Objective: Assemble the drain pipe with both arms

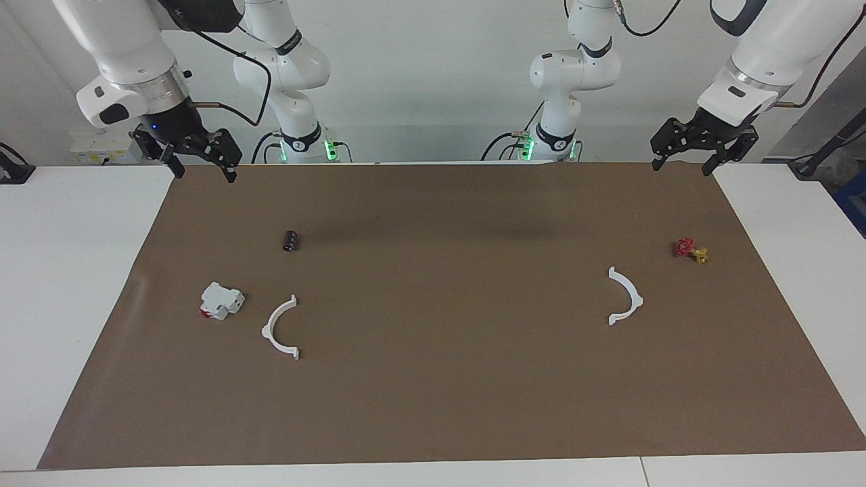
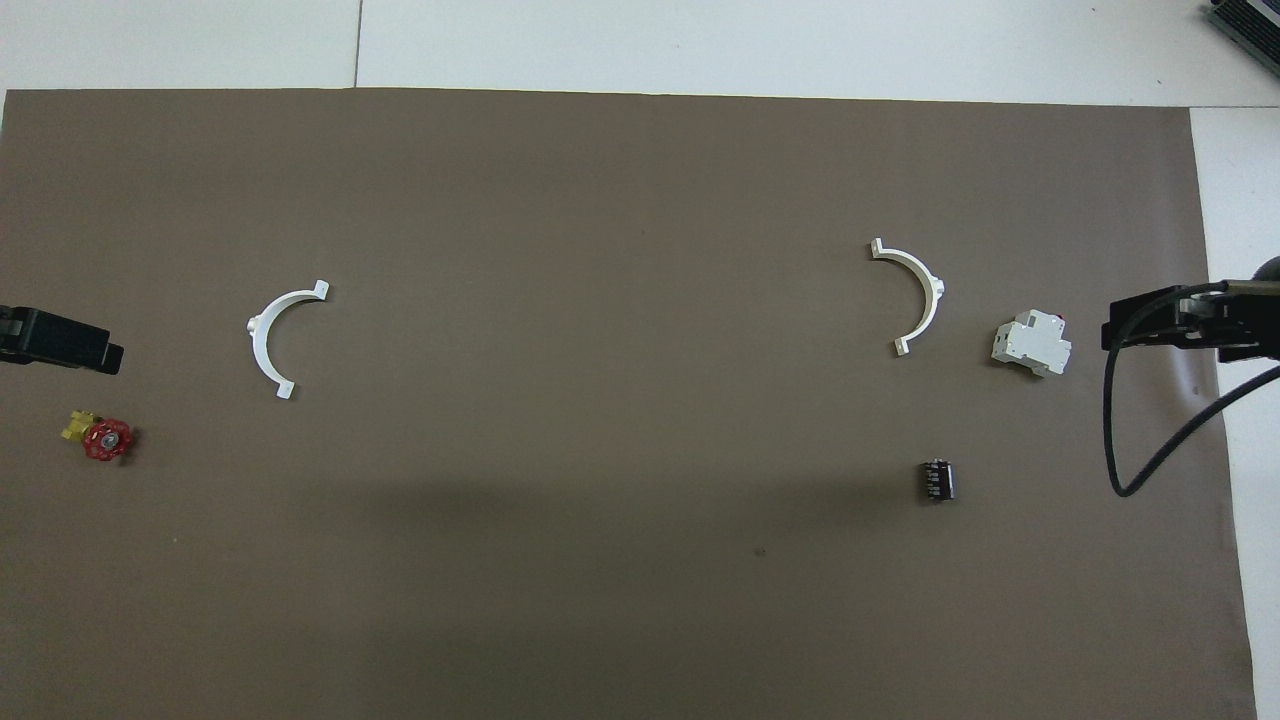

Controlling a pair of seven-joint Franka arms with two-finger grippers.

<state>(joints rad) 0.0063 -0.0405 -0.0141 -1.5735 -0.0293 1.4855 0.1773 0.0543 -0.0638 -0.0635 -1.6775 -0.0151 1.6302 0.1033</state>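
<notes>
The drain pipe lies as two separate white half-rings on the brown mat [image 1: 433,379]. One half-ring [image 1: 269,325] [image 2: 935,300] is toward the right arm's end of the table. The other half-ring [image 1: 636,295] [image 2: 258,335] is toward the left arm's end. My right gripper [image 1: 204,174] [image 2: 1150,325] hangs open and empty over the middle of the mat's edge at its own end. Over the middle of the mat's opposite edge my left gripper [image 1: 681,169] [image 2: 60,340] hangs open, holding nothing. Both grippers are well apart from the half-rings.
A blocky white part with a red end [image 1: 220,301] [image 2: 1030,345] lies beside the right arm's half-ring. A small black cylinder [image 1: 291,240] [image 2: 936,480] sits nearer to the robots. A red and yellow valve [image 1: 690,250] [image 2: 102,438] lies near the left arm's end.
</notes>
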